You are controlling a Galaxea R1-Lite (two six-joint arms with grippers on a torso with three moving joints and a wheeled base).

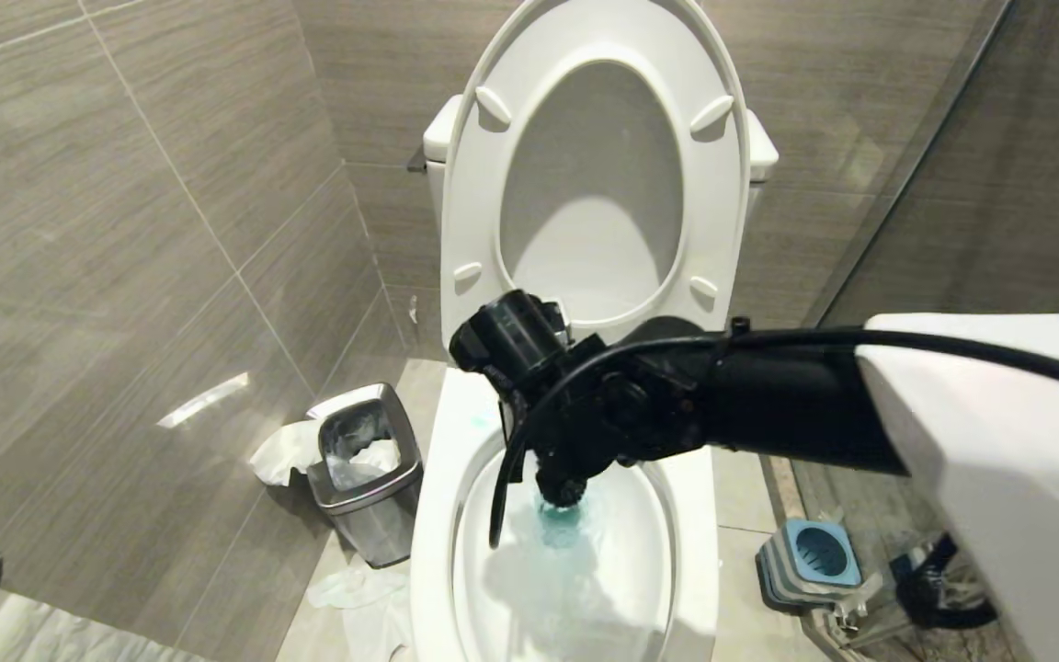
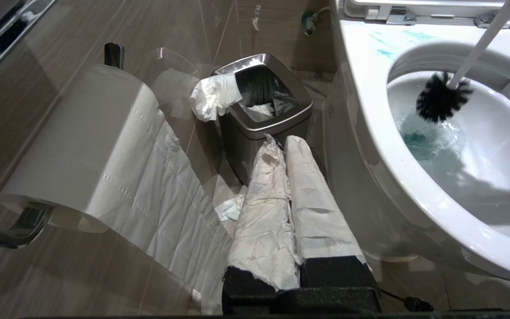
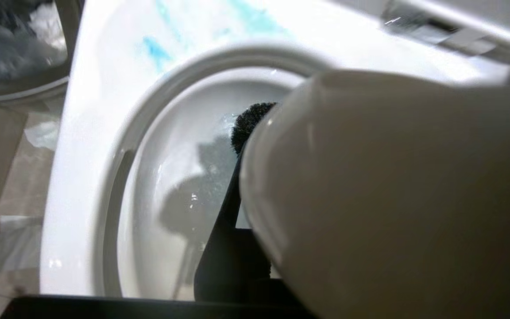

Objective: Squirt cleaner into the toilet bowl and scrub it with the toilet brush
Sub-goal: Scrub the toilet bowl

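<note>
Right pincer (image 1: 559, 478): over the toilet bowl (image 1: 438, 515), pointed down into it, clenched on the handle of the toilet brush (image 2: 442, 96). Handle large and close in the right wrist view, with one black finger (image 3: 226, 248) alongside it.

Toilet brush: white handle slanting down into the bowl, black bristle head at the waterline near the back of the basin.

Cleaner (image 2: 416, 141): tints the water pale blue just beside the bristles; thin blue smears (image 3: 157, 51) on the rim at the back left.

Seat (image 1: 465, 184): raised against the tank.

Brush holder (image 1: 813, 559): on the floor right of the toilet, blue and grey.

Left pincer (image 2: 280, 144): parked low beside the bowl, paper-wrapped fingers (image 2: 264, 204) pressed together, grasping nothing.

Steel waste bin (image 1: 373, 538): on the floor left of the toilet, tissue hanging over its edge.

Toilet roll (image 2: 86, 146): on a wall holder near the left pincer.
</note>
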